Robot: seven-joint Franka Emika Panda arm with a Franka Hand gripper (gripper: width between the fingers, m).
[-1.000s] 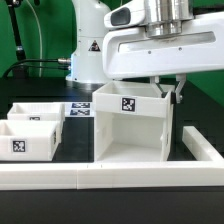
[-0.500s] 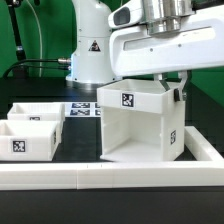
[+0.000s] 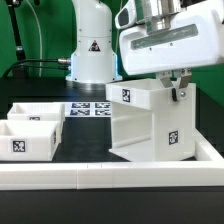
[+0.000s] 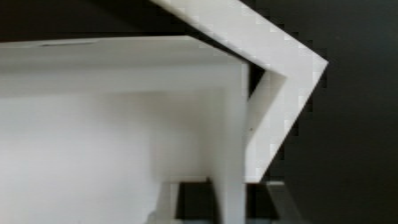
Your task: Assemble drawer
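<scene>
Trays point(image 3: 30, 143) near casing point(image 3: 150, 125), marker board point(image 3: 90, 108) behind

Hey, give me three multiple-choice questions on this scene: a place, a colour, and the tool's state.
1. In the exterior view, where do the trays stand relative to the casing? A: at its left. B: on top of it. C: inside it.
2. What colour is the casing? A: white. B: blue. C: red.
3. What state is the tool in? A: open, holding nothing. B: shut on the casing's wall. C: shut on a tray.
Answers: 1 A, both sit at the exterior view's left; 2 A, its walls are white; 3 B, the wrist view shows the wall clamped.
</scene>
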